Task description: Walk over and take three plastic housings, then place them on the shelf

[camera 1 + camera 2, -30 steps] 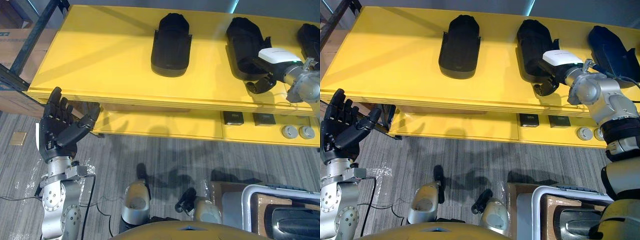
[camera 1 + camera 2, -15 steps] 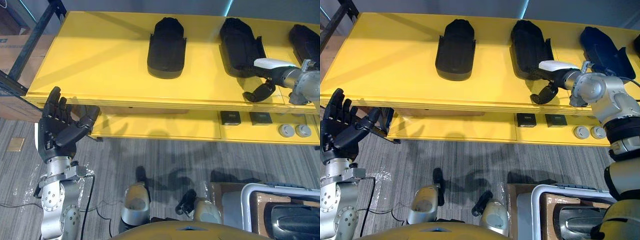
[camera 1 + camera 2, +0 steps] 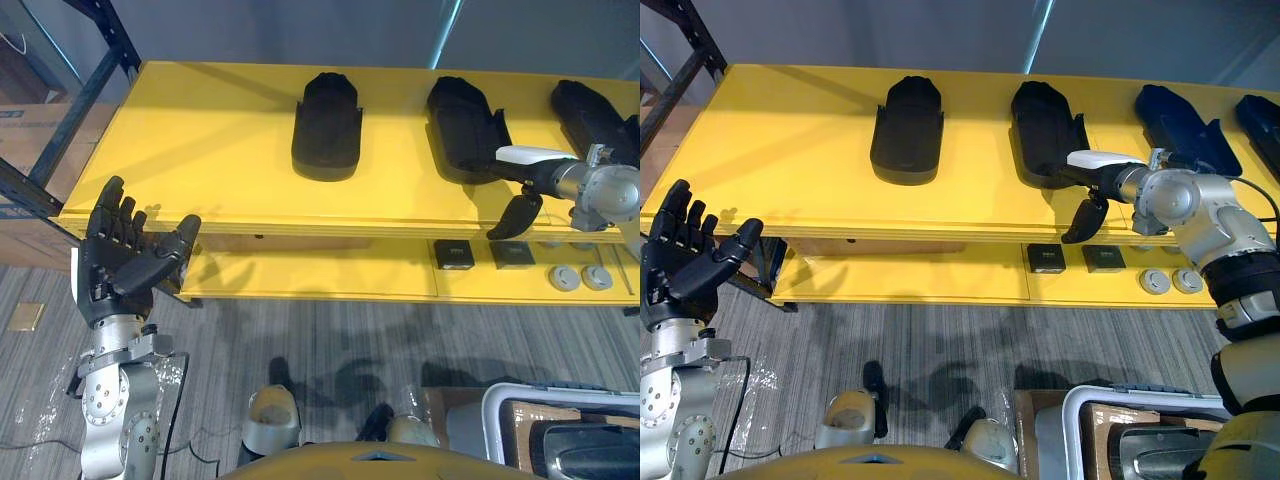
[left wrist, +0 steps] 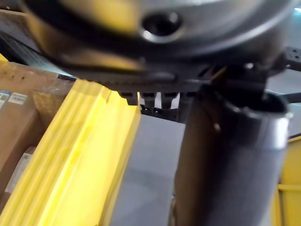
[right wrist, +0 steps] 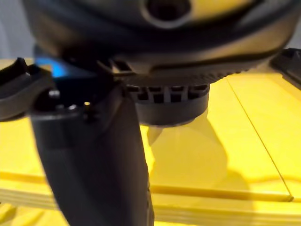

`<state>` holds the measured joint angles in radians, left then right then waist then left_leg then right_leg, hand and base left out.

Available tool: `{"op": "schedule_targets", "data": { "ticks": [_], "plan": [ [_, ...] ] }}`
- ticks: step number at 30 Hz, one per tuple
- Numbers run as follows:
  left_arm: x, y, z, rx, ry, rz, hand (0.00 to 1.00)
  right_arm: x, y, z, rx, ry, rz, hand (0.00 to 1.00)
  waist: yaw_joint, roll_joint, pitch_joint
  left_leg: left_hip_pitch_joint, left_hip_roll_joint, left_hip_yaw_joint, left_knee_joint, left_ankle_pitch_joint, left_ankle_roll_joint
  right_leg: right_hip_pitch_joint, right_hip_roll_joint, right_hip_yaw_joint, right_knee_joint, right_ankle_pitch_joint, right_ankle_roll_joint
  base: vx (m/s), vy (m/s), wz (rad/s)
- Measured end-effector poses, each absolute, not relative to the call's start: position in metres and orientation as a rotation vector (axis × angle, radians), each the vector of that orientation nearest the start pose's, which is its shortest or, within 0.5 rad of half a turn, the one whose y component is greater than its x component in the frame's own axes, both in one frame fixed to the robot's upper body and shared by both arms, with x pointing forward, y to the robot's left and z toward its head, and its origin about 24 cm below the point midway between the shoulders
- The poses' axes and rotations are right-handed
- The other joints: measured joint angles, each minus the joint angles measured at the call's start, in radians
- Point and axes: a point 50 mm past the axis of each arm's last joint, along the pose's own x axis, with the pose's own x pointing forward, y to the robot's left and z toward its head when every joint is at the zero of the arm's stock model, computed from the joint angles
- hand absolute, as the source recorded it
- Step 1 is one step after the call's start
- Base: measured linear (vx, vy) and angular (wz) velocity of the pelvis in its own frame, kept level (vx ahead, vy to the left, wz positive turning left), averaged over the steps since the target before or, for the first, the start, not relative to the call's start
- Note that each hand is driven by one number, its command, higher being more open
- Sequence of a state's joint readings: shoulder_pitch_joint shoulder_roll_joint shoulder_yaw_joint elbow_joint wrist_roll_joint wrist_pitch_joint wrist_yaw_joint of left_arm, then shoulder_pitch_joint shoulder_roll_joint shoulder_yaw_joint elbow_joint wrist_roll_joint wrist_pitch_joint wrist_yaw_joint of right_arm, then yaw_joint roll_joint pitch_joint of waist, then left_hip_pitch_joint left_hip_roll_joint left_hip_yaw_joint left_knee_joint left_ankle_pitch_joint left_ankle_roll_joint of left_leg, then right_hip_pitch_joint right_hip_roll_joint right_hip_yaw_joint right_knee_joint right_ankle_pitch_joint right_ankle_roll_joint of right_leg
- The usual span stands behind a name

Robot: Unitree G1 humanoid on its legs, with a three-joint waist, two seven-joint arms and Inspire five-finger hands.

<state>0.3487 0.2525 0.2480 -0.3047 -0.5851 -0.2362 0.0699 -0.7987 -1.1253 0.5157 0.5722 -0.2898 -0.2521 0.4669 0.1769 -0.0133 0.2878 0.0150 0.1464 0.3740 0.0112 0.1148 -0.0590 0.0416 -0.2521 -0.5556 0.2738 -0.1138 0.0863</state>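
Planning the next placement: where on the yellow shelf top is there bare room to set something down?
Widest bare patch: the shelf top's left end, up to the first housing. A narrower gap lies between it and the second housing. Right of that is crowded: the right hand hangs by the front edge, with the third housing close beyond.

Raised on upright left arm (image 3: pixel 115 400): left hand (image 3: pixel 118 268), palm toward the head, fingers straight and spread, thumb out. Reached forward on right arm (image 3: pixel 1230 240): right hand (image 3: pixel 522 205), fingers open and extended, black thumb out.
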Motion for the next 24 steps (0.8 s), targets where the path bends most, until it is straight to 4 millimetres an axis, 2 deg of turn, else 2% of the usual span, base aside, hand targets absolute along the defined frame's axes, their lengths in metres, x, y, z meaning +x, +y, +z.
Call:
{"op": "schedule_targets", "data": {
  "ticks": [5,11,18,21,24],
  "plan": [
    [0.169,0.264,0.082,-0.229,-0.274,0.335,1.0,0.34,-0.303,0.217,-1.589,0.015,0.262,1.0,-0.005,0.003,-0.007,0.0,0.0,-0.002,-0.002,0.0,0.0,0.014,0.009,-0.005,-0.026,0.017,0.002,0.0,0.0,0.0],
    [0.168,0.265,0.074,-0.235,-0.24,0.346,1.0,0.339,-0.295,0.239,-1.608,-0.156,0.138,1.0,-0.015,0.004,-0.046,0.012,-0.009,-0.009,-0.022,0.003,0.002,0.034,0.01,-0.015,-0.052,0.027,0.01,0.01,0.007,0.04],
    [0.169,0.258,0.07,-0.247,-0.219,0.324,1.0,0.339,-0.291,0.243,-1.602,-0.187,0.131,1.0,-0.021,0.004,-0.079,0.031,-0.021,-0.005,-0.048,0.007,0.005,0.057,0.013,-0.018,-0.093,0.047,0.02,0.0,0.002,0.01],
    [0.166,0.259,0.068,-0.244,-0.207,0.33,1.0,0.339,-0.286,0.247,-1.567,-0.208,0.123,1.0,-0.033,0.004,-0.084,0.047,-0.027,0.001,-0.065,0.01,0.007,0.071,0.016,-0.016,-0.115,0.058,0.024,0.01,0.01,-0.03],
    [0.163,0.259,0.066,-0.243,-0.2,0.337,1.0,0.333,-0.282,0.265,-1.452,-0.286,0.053,1.0,-0.049,0.006,-0.1,0.049,-0.033,0.011,-0.082,0.013,0.009,0.071,0.023,-0.011,-0.144,0.074,0.03,0.03,0.013,-0.06]
  ]
}}
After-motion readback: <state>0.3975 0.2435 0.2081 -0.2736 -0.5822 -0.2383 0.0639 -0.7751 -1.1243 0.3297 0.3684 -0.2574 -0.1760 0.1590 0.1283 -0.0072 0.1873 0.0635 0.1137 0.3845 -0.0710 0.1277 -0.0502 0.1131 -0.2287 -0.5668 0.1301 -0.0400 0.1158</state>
